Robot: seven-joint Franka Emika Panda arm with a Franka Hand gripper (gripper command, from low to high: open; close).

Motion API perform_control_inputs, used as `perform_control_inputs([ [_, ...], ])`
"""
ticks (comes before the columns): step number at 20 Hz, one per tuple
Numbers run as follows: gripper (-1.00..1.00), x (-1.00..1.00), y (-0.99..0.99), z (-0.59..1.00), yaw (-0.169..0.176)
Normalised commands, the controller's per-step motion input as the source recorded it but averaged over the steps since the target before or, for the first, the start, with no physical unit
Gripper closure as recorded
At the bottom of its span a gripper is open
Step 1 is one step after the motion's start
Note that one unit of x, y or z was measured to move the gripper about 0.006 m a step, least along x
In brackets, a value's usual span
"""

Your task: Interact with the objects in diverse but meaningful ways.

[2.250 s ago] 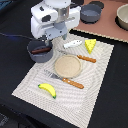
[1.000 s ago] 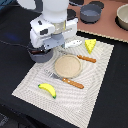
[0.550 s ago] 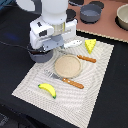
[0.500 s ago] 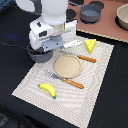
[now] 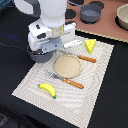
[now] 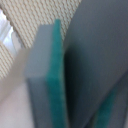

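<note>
We see the arm's white housing (image 5: 50, 35) low over the woven placemat (image 5: 95, 75), at the mat's edge toward the exterior view's left, and it hides the hand only partly in that view. Beneath it sits a dark round shape (image 5: 40, 54), only partly exposed; it is the dark grey pot. In the wrist view, a grey finger (image 6: 47, 80) with a teal pad fills the frame, blurred, with a dark grey surface (image 6: 100, 60) pressed right beside it; the hand is mostly closed and still closing.

The yellow banana (image 5: 47, 89) lies on the mat's near part, well apart from the arm. The yellow cheese wedge (image 5: 90, 45) rests at the far corner, and the white-and-blue tool (image 5: 73, 44) lies beside the housing, in full view. The grey-blue handled pot (image 5: 90, 13) stands off the mat on the tabletop (image 5: 107, 30), its handle hard to make out
</note>
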Motion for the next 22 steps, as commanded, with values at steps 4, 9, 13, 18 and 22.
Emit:
perform_control_inputs([
  [4,1.0,-0.08,-0.06,0.07,0.0],
  [9,1.0,-0.07,0.0,0.52,-0.003],
  [13,1.0,-0.29,0.04,0.9,-0.017],
  [18,1.0,-0.58,0.25,0.58,-0.009],
  [22,1.0,-0.83,0.44,0.24,0.0],
])
